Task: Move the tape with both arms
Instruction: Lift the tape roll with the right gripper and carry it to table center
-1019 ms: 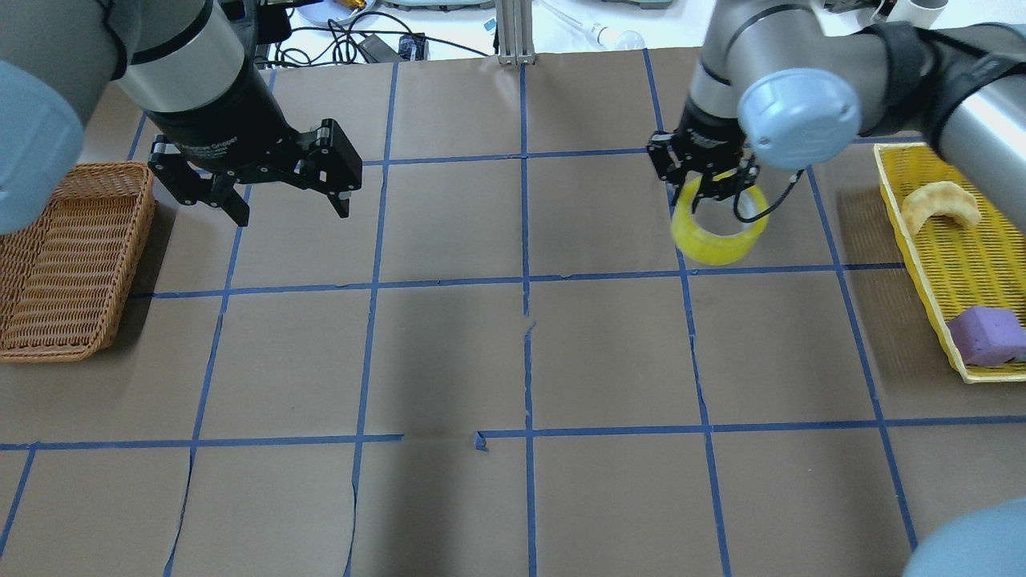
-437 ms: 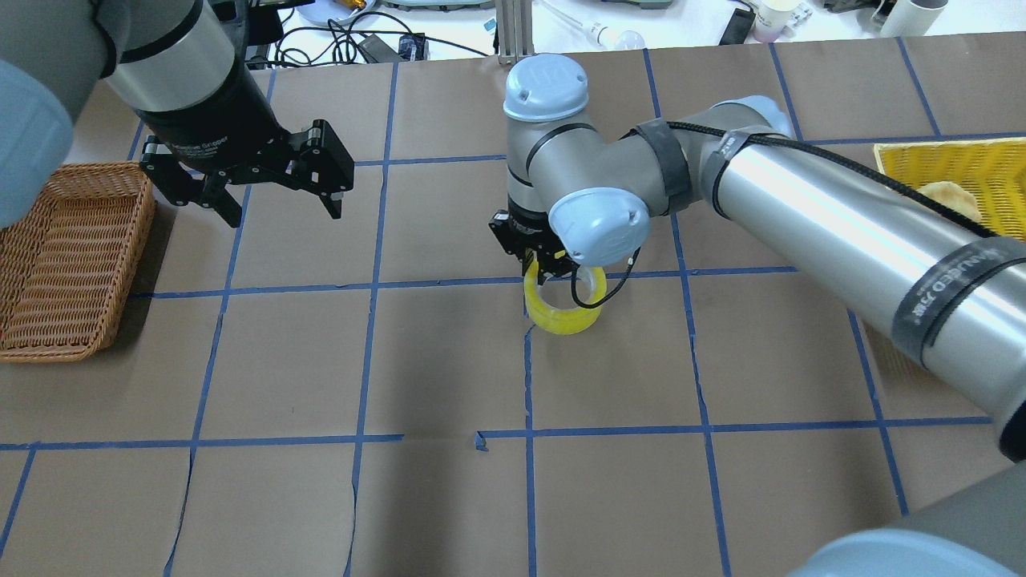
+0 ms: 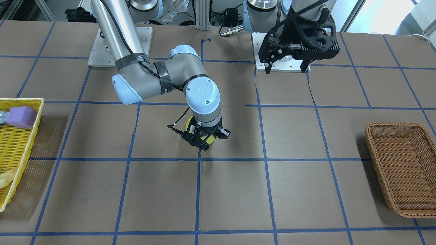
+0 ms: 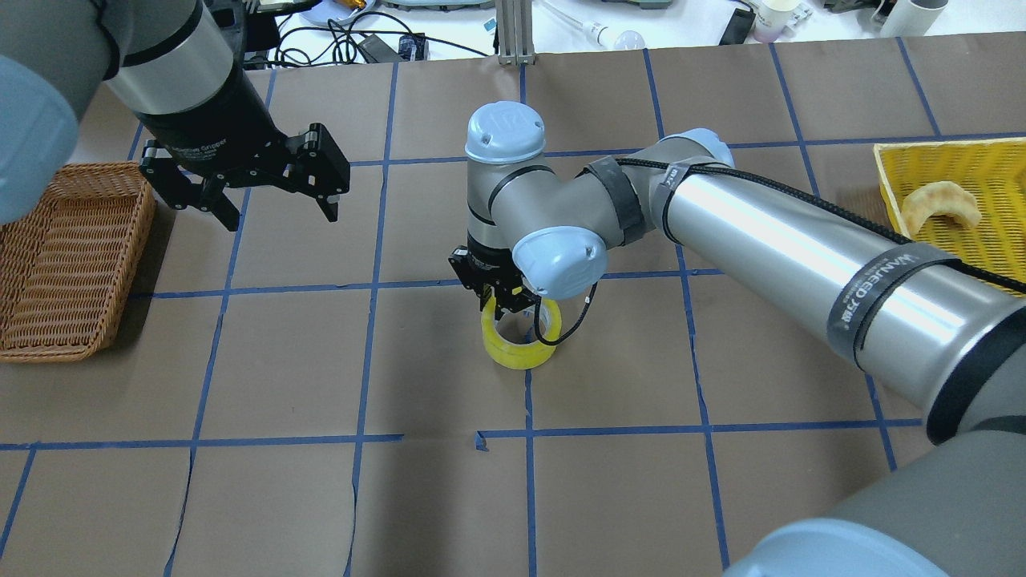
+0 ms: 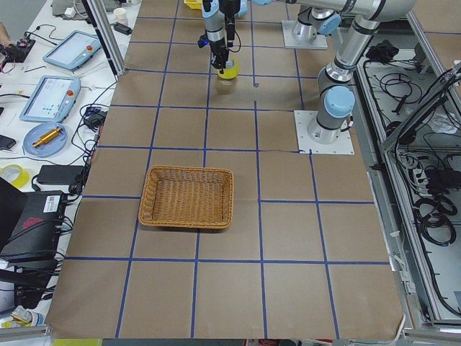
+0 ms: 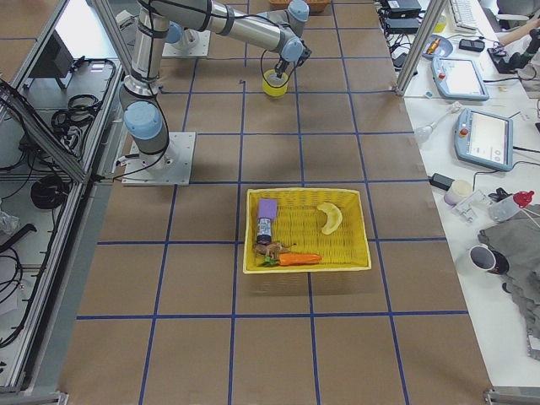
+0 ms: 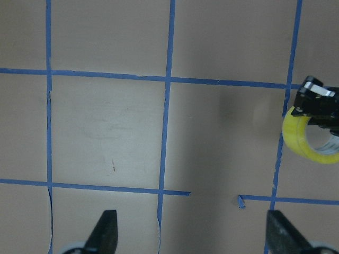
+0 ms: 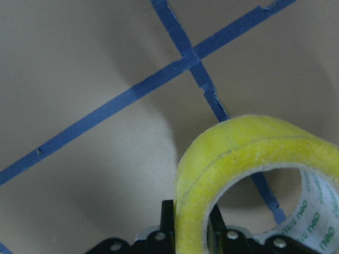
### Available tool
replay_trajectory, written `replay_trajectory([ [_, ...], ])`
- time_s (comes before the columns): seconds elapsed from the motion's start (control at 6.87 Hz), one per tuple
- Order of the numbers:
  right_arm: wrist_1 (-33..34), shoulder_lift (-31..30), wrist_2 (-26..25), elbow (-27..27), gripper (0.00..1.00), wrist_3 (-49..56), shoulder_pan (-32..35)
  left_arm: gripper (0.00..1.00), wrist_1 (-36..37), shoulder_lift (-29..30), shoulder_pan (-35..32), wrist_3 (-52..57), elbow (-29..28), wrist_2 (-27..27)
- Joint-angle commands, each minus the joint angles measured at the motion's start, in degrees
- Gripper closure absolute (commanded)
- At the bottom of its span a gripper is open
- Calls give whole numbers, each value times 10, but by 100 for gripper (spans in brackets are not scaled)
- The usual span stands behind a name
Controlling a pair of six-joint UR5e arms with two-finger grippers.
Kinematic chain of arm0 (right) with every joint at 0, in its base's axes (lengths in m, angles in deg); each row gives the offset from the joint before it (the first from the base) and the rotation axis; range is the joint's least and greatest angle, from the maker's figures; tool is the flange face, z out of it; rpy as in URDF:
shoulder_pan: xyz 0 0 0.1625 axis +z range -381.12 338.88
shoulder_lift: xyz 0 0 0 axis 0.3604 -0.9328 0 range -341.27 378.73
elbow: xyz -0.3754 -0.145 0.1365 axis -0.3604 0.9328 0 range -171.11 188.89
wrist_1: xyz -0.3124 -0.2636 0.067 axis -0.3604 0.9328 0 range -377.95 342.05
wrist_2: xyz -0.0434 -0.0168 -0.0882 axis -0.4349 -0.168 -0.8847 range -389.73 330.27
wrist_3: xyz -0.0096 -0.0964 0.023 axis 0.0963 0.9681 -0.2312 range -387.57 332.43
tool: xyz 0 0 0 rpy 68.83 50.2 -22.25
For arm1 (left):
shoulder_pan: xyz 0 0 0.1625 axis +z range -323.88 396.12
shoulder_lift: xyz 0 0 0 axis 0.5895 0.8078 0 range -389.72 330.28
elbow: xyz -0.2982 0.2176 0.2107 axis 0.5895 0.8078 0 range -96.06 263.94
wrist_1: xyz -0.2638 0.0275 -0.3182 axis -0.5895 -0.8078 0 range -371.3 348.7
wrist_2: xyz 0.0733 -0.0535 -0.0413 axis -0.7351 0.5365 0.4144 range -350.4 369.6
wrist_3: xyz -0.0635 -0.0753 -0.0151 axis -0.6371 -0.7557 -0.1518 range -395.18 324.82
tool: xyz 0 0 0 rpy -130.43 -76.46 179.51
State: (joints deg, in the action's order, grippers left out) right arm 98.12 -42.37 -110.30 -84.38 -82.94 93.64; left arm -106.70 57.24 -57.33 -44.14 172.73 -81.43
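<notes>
We saw right arm (image 4: pixel 761 248) stretched to centre of table (image 4: pixel 240 497), left arm (image 4: pixel 176 72) near wicker basket (image 4: pixel 72 256). Left gripper (image 4: pixel 280 215): fingers spread wide, touching nothing. Right gripper (image 4: pixel 501 306): fingers pinched wall of tape (image 4: pixel 513 357), one inside ring, one outside. Roll hung low by blue grid line (image 4: pixel 529 401); whether it touched table, we could not tell.

table (image 4: pixel 280 497): brown-papered, blue grid (image 4: pixel 369 282) | wicker basket (image 4: pixel 48 256) | yellow basket (image 4: pixel 978 164)

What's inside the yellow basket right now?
The yellow basket holds a purple block, a pale crescent piece, an orange carrot and a small unclear brown item. Anything beneath them is hidden.
</notes>
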Motion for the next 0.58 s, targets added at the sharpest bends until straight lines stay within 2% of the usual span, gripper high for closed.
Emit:
replay_trajectory([
  [0.0,6,5,-34,-16,51,-4,4,0,-2,6,18,-5,3,2],
  [0.15,15,2,-31,-10,1,-13,4,0,0,12,19,-23,10,11],
  [0.44,17,-24,23,1,0,-85,3,0,11,22,17,-155,61,31],
])
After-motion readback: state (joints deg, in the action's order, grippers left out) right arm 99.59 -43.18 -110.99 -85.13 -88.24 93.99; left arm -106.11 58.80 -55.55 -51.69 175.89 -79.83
